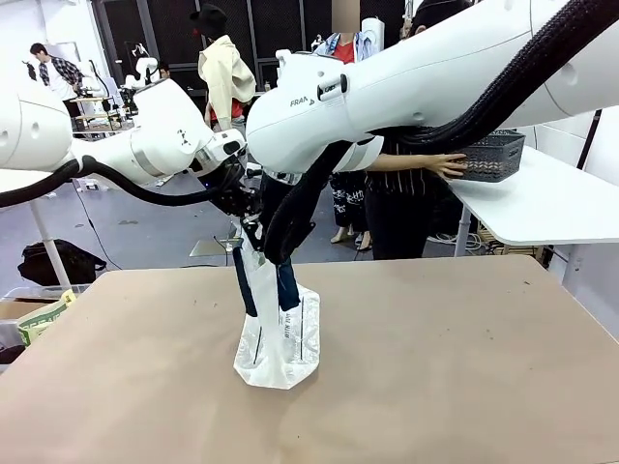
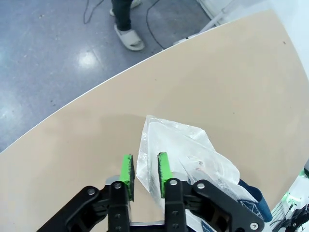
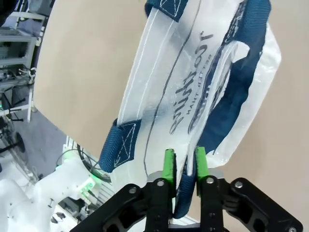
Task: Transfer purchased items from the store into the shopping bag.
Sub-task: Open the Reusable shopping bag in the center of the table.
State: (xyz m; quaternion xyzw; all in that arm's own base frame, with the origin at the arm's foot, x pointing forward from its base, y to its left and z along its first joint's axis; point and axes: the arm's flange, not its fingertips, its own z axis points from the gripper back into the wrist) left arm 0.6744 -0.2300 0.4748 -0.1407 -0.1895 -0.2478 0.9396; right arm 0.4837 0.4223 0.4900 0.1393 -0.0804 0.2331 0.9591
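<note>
Your right claw [image 3: 185, 166] is clamped on the top of the shopping bag [image 3: 159, 96]. Your left claw [image 2: 144, 170] brackets its film, but you cannot tell if it bites. Bare worktop [image 1: 464, 367] lies below both, its edges well off. Far beyond them, a person's hand [image 1: 447, 166] touches the store [image 1: 495, 155].

shopping bag [image 1: 268, 353] showing milky white with dark blue handles, store [image 1: 495, 155] looking dark grey and meshy, counter [image 1: 455, 367] looking light brown

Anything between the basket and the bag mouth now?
Yes. In the front view the right arm crosses before the basket, and the left gripper and right gripper both straddle the top edge of the shopping bag.
</note>
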